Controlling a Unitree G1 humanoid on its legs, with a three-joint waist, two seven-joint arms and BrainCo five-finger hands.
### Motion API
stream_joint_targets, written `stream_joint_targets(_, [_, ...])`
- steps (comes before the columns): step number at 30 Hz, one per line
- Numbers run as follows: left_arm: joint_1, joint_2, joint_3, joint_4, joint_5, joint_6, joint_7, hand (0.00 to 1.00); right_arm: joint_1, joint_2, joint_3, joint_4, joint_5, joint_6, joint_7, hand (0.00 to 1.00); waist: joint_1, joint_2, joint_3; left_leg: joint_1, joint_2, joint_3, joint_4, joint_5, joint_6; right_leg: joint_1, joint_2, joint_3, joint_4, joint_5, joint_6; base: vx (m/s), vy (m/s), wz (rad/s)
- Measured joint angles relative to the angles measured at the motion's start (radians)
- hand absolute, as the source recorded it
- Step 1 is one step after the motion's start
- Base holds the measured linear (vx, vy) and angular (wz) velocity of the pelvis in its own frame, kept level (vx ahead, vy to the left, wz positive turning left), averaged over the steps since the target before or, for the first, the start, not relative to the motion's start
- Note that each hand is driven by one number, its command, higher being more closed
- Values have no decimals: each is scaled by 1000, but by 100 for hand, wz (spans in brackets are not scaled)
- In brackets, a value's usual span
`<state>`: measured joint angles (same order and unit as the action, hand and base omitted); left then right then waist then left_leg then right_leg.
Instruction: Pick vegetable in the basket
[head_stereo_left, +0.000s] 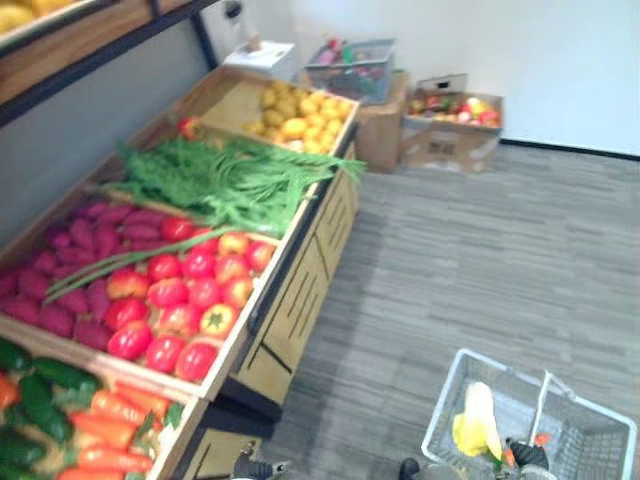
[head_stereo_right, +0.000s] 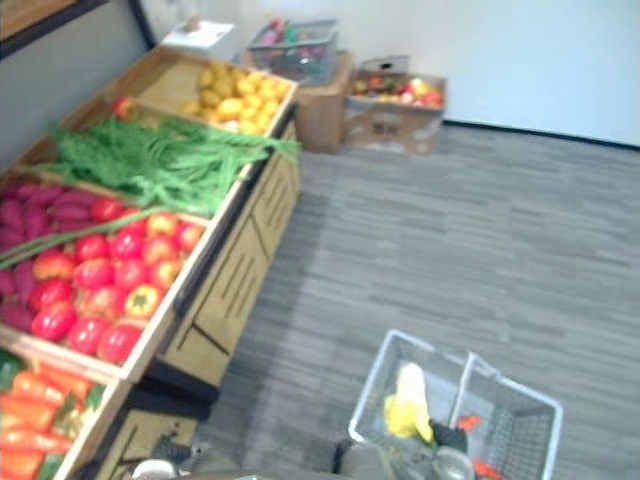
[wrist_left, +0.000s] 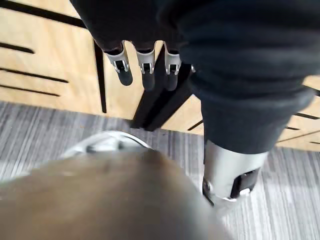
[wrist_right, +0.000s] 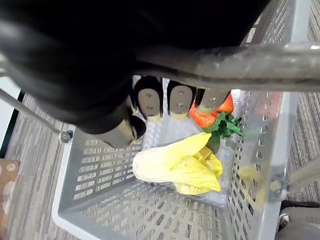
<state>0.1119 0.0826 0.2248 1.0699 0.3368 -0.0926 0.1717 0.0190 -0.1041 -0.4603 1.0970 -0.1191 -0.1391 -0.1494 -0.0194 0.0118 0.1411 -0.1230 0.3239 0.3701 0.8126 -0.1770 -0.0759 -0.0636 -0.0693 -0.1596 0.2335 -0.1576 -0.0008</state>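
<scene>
A grey wire basket hangs low at my right side over the floor. Inside lie a pale yellow cabbage and an orange carrot with green leaves. My right hand is curled round the basket's metal handle. My left hand hangs with straight fingers in front of the wooden stand's panel and holds nothing. The stand's crates carry red tomatoes, purple roots, long green beans, yellow produce and carrots.
The wooden display stand runs along my left. Cardboard boxes with produce and a grey crate stand against the far wall. Grey plank floor stretches out ahead and to the right.
</scene>
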Motion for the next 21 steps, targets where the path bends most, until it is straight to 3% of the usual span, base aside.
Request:
stream_joint_targets(2, [9,-1,-4,-5,0,-9,0,0,0,3,1,0,1,-1,3,100,-3,0,0,-10,-70,-120,-123,-23,-21,-3,0,59,-6,5,10,45,198,-100])
stream_joint_targets(4, [17,-6,-2,-6,-2,-14,3,0,-12,0,12,0,1,-4,4,100,6,1,-1,-4,-184,-352,-386,-38,-29,-45,8,177,-6,13,36,9,307,-142])
stream_joint_targets(6, [27,-7,0,-3,-4,-13,8,0,-21,-2,36,-3,1,-5,4,100,13,-1,-9,33,-221,-469,-503,-78,-35,-86,18,261,-8,27,60,32,311,-132])
stream_joint_targets(7, [27,-8,7,-1,-4,-12,12,0,-27,1,46,-2,0,-9,5,100,17,-5,-23,57,-246,-465,-550,-91,-18,-102,14,311,-31,54,99,55,328,-121])
stream_joint_targets(8, [27,1,7,-3,-4,-12,20,0,-22,11,50,1,1,-14,6,100,17,-25,-27,46,-262,-423,-549,-92,-10,-97,-4,338,-73,89,110,42,265,-91])
stream_joint_targets(12, [30,12,14,2,-9,-5,23,0,-18,30,81,-11,0,-12,4,100,25,-53,-52,57,-291,-314,-559,-110,23,-111,-33,388,-140,163,131,34,261,-95])
stream_joint_targets(13, [25,8,16,3,-9,-5,24,0,-24,47,125,-62,-13,-12,5,100,49,-56,-52,75,-259,-180,-591,-97,44,-169,-30,180,-144,247,88,46,147,-160])
stream_joint_targets(14, [22,7,15,4,-8,-4,24,0,-25,46,120,-64,-30,-8,4,100,52,-56,-51,91,-258,-162,-591,-97,44,-166,-40,77,-124,225,57,56,42,-133])
stream_joint_targets(15, [18,2,15,4,-7,-3,24,0,-23,45,116,-70,-33,-4,4,100,50,-46,-46,102,-254,-162,-587,-97,44,-151,-38,50,-122,225,57,22,-55,-18])
stream_joint_targets(18, [10,-4,21,-2,-6,-5,22,0,-14,41,103,-61,-39,-7,2,100,47,-19,-55,111,-217,-158,-605,-94,48,-145,-16,91,-121,227,70,18,-42,5])
stream_joint_targets(19, [6,-13,21,-11,-6,-5,19,0,-24,41,88,-63,-38,-9,2,100,45,-13,-52,106,-200,-151,-604,-91,43,-184,-38,87,34,145,27,46,-55,23])
stream_joint_targets(20, [9,-13,16,-14,-5,-5,18,0,-32,35,59,-62,-38,-9,1,100,44,-22,-57,110,-194,-154,-608,-84,31,-217,-77,88,152,106,33,83,-134,24])
stream_joint_targets(21, [18,-4,17,-14,-3,-5,18,0,-32,25,45,-56,-39,-3,5,100,52,-30,-64,110,-179,-158,-601,-77,17,-225,-124,99,216,106,38,90,-182,5])
